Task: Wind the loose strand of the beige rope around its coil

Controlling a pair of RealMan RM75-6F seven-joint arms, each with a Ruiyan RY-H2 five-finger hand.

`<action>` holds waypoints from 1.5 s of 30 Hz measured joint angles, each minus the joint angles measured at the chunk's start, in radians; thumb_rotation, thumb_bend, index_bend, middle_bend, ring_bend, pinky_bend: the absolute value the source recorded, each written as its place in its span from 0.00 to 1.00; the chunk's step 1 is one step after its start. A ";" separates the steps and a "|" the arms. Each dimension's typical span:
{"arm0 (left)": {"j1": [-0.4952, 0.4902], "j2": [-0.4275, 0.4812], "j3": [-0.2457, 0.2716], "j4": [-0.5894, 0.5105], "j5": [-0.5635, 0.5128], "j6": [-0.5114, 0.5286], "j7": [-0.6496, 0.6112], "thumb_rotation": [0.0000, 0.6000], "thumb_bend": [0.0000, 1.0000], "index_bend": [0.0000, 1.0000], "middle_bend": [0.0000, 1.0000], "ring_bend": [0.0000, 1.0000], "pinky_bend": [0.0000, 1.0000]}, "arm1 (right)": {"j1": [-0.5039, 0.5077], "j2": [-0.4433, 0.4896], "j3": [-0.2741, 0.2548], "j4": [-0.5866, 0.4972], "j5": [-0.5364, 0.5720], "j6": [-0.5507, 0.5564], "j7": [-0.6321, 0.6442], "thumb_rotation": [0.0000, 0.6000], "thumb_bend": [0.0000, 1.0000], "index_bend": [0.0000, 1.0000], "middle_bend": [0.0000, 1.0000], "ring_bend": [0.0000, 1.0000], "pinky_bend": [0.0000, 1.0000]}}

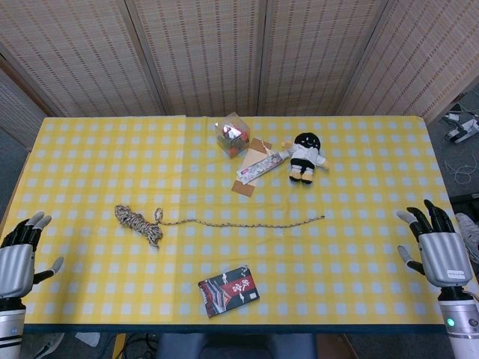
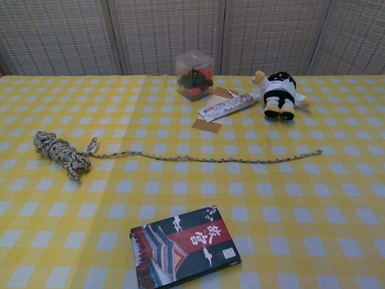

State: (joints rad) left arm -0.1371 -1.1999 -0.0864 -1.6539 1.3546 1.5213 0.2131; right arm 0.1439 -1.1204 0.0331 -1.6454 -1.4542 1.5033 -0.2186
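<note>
Beige rope coil (image 1: 138, 222) with loose strand (image 1: 247, 224) stretched rightward (untouched), left hand (image 1: 19, 258) and right hand (image 1: 439, 250) fingers spread, empty.

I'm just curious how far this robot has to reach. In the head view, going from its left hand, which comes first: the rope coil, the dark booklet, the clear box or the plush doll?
From the left hand, at the near left edge:
1. Rope coil, left of middle.
2. Dark booklet, near edge, middle.
3. Clear box, far side, middle.
4. Plush doll, far side, right of the box.
</note>
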 measured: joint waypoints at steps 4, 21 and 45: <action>-0.006 -0.009 -0.005 0.002 0.002 -0.009 0.007 1.00 0.23 0.20 0.16 0.15 0.20 | -0.010 0.000 0.003 -0.003 0.001 0.003 0.001 1.00 0.25 0.24 0.20 0.03 0.10; -0.143 -0.044 -0.040 0.054 0.084 -0.146 0.008 1.00 0.22 0.26 0.23 0.18 0.20 | -0.025 0.019 0.019 -0.050 -0.020 0.007 -0.007 1.00 0.25 0.24 0.20 0.03 0.10; -0.451 -0.216 -0.021 0.418 0.123 -0.529 0.052 1.00 0.23 0.30 0.26 0.18 0.20 | -0.052 0.041 0.033 -0.059 -0.016 0.014 0.026 1.00 0.25 0.24 0.20 0.03 0.10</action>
State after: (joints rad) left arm -0.5882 -1.4164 -0.1073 -1.2357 1.4772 0.9922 0.2655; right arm 0.0921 -1.0796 0.0665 -1.7047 -1.4702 1.5175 -0.1922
